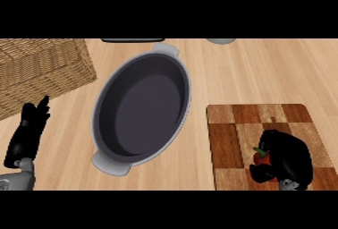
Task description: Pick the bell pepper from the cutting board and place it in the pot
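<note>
Bell pepper [262, 157] on cutting board [228, 147], right hand [287, 156] curled around it; left hand [27, 129] resting, fingers straight.

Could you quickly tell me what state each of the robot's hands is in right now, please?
Left hand: open, fingers straight, holding nothing, resting at the view's left edge.
Right hand: curled over the red bell pepper on the cutting board.

Black left robot hand [27, 129] on grey forearm [19, 179], glossy black right robot hand [287, 156], fingered
</note>
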You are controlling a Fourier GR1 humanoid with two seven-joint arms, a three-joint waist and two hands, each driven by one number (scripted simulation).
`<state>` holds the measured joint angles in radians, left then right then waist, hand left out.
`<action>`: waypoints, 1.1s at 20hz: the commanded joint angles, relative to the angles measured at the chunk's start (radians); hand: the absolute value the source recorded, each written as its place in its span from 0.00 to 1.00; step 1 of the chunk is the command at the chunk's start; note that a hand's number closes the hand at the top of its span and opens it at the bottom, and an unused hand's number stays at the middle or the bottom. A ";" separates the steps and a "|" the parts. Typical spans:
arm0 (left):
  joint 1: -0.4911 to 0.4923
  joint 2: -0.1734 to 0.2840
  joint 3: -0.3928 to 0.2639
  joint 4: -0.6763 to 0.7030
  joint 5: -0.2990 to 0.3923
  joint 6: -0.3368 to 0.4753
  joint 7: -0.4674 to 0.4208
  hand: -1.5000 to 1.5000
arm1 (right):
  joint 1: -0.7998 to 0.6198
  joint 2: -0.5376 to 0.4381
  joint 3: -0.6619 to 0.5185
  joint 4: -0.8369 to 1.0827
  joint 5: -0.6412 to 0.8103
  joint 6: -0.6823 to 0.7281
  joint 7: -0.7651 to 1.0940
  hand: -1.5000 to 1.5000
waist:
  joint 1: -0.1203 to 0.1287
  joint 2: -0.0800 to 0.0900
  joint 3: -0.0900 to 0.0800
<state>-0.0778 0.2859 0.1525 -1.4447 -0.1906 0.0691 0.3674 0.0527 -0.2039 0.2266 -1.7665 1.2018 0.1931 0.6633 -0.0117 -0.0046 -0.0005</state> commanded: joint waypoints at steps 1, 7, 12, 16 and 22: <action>0.042 0.004 0.012 -0.015 0.007 -0.009 -0.033 0.50 | 0.099 -0.089 0.052 -0.211 0.009 0.030 -0.081 1.00 | 0.001 -0.001 0.000; -0.016 0.005 0.010 -0.002 0.000 -0.005 0.017 0.50 | 0.060 -0.066 0.054 -0.481 0.011 -0.066 -0.098 1.00 | -0.003 -0.002 0.000; -0.021 0.015 0.017 0.015 -0.001 -0.012 0.012 0.50 | -0.061 0.001 0.102 -0.697 -0.025 -0.035 -0.065 1.00 | 0.006 -0.001 -0.001; -0.050 0.015 0.012 0.035 -0.007 -0.019 0.020 0.50 | -0.206 0.051 0.218 -0.733 0.100 0.059 0.041 1.00 | 0.011 0.002 -0.002; 0.003 0.008 0.007 -0.044 0.002 -0.033 0.026 0.50 | -0.545 0.177 0.241 -0.687 0.040 0.333 0.200 1.00 | 0.021 -0.001 -0.002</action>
<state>-0.1022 0.2934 0.1579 -1.4618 -0.1918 0.0436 0.4006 -0.3278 -0.1077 0.4275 -2.3781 1.2470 0.3638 0.7579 0.0035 -0.0045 -0.0021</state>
